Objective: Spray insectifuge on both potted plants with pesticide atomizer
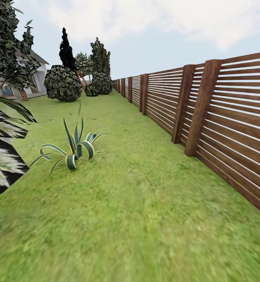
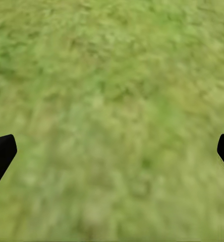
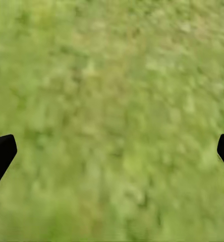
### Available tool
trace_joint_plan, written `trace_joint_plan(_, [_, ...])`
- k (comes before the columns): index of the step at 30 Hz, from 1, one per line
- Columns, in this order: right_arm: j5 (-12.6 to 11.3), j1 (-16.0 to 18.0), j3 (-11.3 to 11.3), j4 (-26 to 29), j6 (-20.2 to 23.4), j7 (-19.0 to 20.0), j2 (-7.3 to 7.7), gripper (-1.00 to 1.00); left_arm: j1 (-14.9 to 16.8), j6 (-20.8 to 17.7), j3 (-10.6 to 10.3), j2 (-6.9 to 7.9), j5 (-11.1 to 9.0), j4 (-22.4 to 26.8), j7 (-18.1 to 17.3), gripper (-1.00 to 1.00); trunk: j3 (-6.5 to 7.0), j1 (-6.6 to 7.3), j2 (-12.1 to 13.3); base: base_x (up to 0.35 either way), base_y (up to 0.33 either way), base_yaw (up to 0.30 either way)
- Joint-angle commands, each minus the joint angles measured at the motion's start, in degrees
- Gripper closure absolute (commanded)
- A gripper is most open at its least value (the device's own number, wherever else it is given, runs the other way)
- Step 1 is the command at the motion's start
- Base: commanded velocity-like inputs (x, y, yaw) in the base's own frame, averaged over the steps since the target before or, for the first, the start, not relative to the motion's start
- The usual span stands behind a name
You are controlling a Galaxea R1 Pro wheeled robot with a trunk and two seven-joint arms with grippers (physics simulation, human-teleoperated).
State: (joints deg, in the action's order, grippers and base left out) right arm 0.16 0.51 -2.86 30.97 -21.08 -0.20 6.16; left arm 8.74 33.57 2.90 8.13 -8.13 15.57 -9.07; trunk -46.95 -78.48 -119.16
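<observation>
The pesticide atomizer and the two potted plants are out of view. Green lawn (image 1: 145,203) spreads ahead of me in the head view. My left gripper (image 2: 112,156) hangs over bare grass, its black fingertips (image 2: 1,154) far apart at the picture's edges, open and holding nothing. My right gripper (image 3: 112,156) is the same over grass: fingertips (image 3: 1,154) wide apart, open, nothing between them.
A brown slatted wooden fence (image 1: 208,117) runs along the right into the distance. A spiky striped grass-like clump (image 1: 73,150) grows on the lawn at left. Big dark leaves (image 1: 4,152) reach in at the left edge. Round bushes (image 1: 62,83), tall trees and a white house (image 1: 36,78) stand far back.
</observation>
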Motion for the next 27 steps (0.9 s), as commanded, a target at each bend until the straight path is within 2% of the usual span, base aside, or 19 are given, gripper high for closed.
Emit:
trace_joint_plan(1, [0.0, 0.0, 0.0, 0.0, -0.2, 0.0, 0.0, -1.0, 0.0, 0.1, 0.3, -0.03, -0.4, -0.1, -0.6, -1.0, -0.05, -0.02, 0.0, 0.286, -0.199, 0.272])
trace_joint_plan(16, [0.1, 0.0, -0.1, 0.0, -0.1, -0.1, 0.08, -1.0, 0.0, 0.1, 0.6, 0.0, -0.4, -0.1, -0.6, -1.0, -0.05, -0.02, 0.0, 0.291, -0.191, 0.034])
trace_joint_plan(27, [0.0, 0.0, 0.0, 0.0, -0.1, 0.0, 0.06, -1.0, 0.0, 0.2, 0.6, -0.05, -0.5, -0.1, -0.6, -1.0, -0.05, -0.02, 0.0, 0.334, -0.027, 0.0])
